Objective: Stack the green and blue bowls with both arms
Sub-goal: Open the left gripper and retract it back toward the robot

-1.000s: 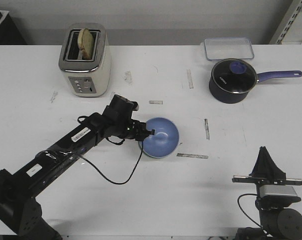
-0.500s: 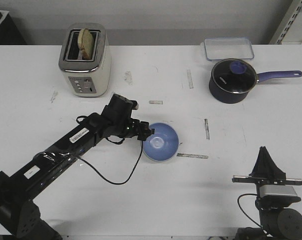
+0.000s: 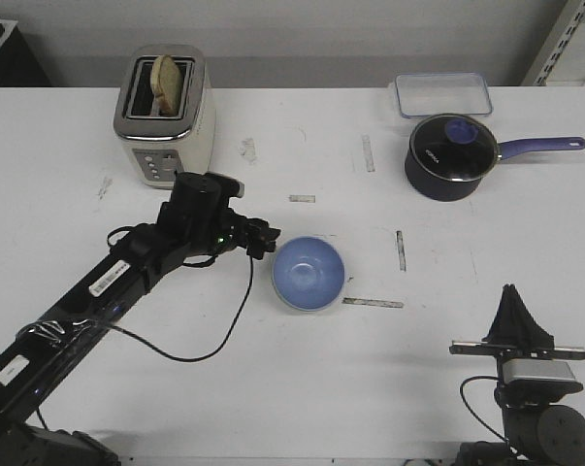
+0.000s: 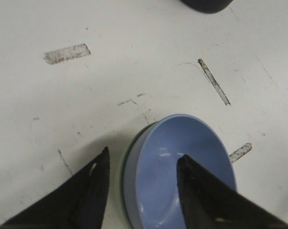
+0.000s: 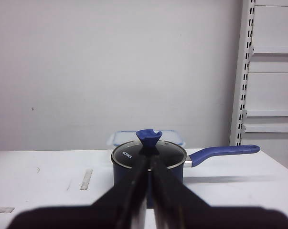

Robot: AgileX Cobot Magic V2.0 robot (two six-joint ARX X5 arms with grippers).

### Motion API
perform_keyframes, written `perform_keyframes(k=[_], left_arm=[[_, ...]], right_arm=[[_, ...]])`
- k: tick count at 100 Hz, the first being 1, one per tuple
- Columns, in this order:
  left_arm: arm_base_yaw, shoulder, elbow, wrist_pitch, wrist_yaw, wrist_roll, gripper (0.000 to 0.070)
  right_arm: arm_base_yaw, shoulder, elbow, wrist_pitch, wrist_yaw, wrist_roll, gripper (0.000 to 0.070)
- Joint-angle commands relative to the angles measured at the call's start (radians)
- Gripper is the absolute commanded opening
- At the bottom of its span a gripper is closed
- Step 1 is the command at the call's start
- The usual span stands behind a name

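The blue bowl (image 3: 308, 273) sits upright near the table's middle, nested inside the green bowl (image 4: 126, 160), of which only a thin rim edge shows under it. In the left wrist view the blue bowl (image 4: 182, 162) lies just ahead of the fingers. My left gripper (image 3: 269, 244) is open and empty just left of the bowl, with a small gap to its rim. In its own view the left gripper (image 4: 144, 155) shows both fingers spread wide. My right gripper (image 3: 513, 296) rests at the near right edge, pointing up and shut on nothing (image 5: 149, 160).
A toaster (image 3: 164, 116) holding bread stands at the back left. At the back right are a dark navy saucepan (image 3: 451, 155) with a lid and long handle and a clear lidded container (image 3: 443, 94). Tape marks dot the table.
My left gripper let go of the blue bowl's rim and drew back to the left. The bowl went from tilted to sitting level in the green one. The right arm stayed still.
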Motion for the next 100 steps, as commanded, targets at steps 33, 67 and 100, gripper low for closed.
perform_keyframes(k=[33,67,100], left_arm=[[0.126,-0.272,-0.428,0.497,-0.125,0.187,0.0001],[0.227,-0.575,-0.756,0.621,-0.307,0.21,0.0001],[0.356,-0.885,-0.979,0.626,-0.307,0.21,0.0001]], right_arm=[[0.0,-0.002,0.003,0.011,-0.001,-0.002,0.0],[0.0,-0.002,0.003,0.011,0.0,-0.002,0.0],[0.0,-0.002,0.003,0.011,0.0,-0.002,0.0]])
